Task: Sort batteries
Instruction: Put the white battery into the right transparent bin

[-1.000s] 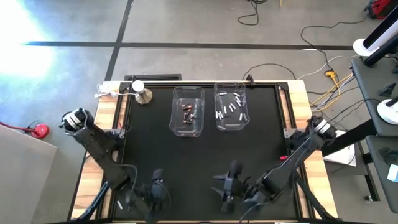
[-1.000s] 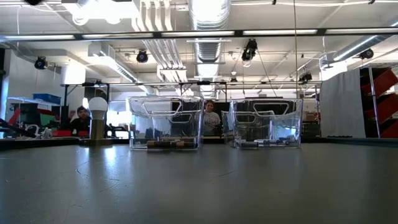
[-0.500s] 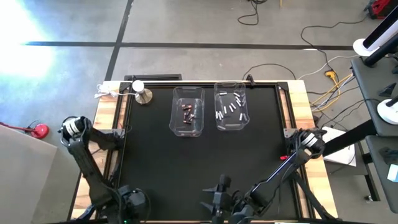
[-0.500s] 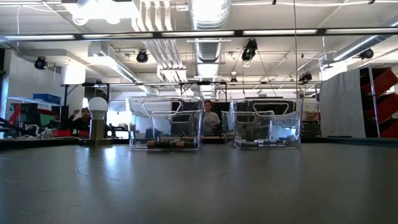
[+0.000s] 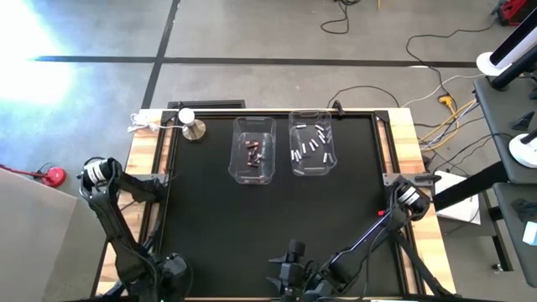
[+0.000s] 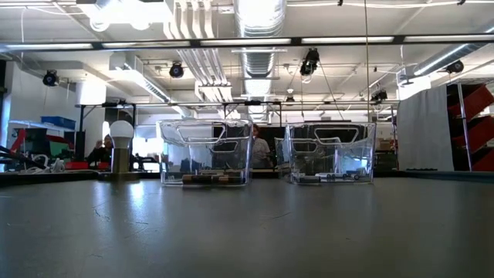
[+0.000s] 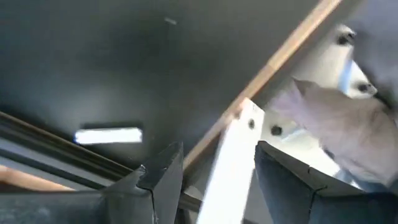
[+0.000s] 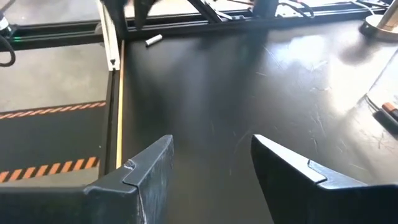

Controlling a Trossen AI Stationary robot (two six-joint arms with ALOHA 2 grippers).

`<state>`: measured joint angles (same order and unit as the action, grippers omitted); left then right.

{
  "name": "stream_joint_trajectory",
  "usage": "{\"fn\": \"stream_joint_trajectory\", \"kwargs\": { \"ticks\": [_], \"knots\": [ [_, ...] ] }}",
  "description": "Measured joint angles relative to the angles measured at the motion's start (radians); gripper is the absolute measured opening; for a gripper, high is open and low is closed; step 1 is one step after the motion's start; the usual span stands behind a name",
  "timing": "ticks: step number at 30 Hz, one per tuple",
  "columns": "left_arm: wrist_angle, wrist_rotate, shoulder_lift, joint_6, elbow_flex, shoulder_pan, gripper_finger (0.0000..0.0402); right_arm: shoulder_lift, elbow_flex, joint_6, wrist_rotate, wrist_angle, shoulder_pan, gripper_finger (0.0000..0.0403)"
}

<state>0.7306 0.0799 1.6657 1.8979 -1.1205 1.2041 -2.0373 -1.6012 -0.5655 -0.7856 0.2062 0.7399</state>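
**Both arms folded at the near edge, batteries lying in the two far bins**

Your left gripper [image 7: 211, 180] sits at the near left corner of the table, its fingers spread apart with nothing between them. Past them you see the black mat's edge, a wooden strip and a white bracket [image 7: 230, 162], and one stray white battery [image 7: 109, 135] lying beside the table's left rail, on the mat.

Your right gripper [image 8: 211, 168] rests low at the near edge, about mid-table, and looks across the black mat [image 8: 249, 93]. Its fingers also stand apart and empty. The same stray battery [image 8: 153, 40] shows beyond it, by the black frame rail.

From above, two clear bins stand side by side at the far middle of the table, close but not touching. The left bin [image 5: 253, 172] holds the dark reddish batteries [image 5: 254, 151], bunched near its centre. The right bin [image 5: 312, 168] holds the white batteries [image 5: 310, 144], scattered over its floor. A white bulb on a metal base stands near the far left corner, left of the bins. The low view shows both bins upright with the cells flat on their floors.
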Motion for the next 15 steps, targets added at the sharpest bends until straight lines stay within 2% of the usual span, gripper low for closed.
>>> {"fn": "stream_joint_trajectory", "kwargs": {
  "ticks": [4, 10, 15],
  "knots": [
    [-0.006, 0.021, 0.0, -0.066, 0.03, -0.005, 0.0178, -0.008, 0.0, 0.001, 0.0, -0.001, -0.002, 0.0208],
    [0.065, 0.142, 0.0, -0.295, 0.049, -0.032, 0.0178, -0.01, 0.0, 0.0, 0.0, -0.001, -0.003, 0.021],
    [0.135, 0.158, 0.0, -0.489, 0.052, -0.034, 0.0178, -0.01, 0.0, -0.001, 0.0, 0.0, -0.003, 0.0208]
  ]
}}
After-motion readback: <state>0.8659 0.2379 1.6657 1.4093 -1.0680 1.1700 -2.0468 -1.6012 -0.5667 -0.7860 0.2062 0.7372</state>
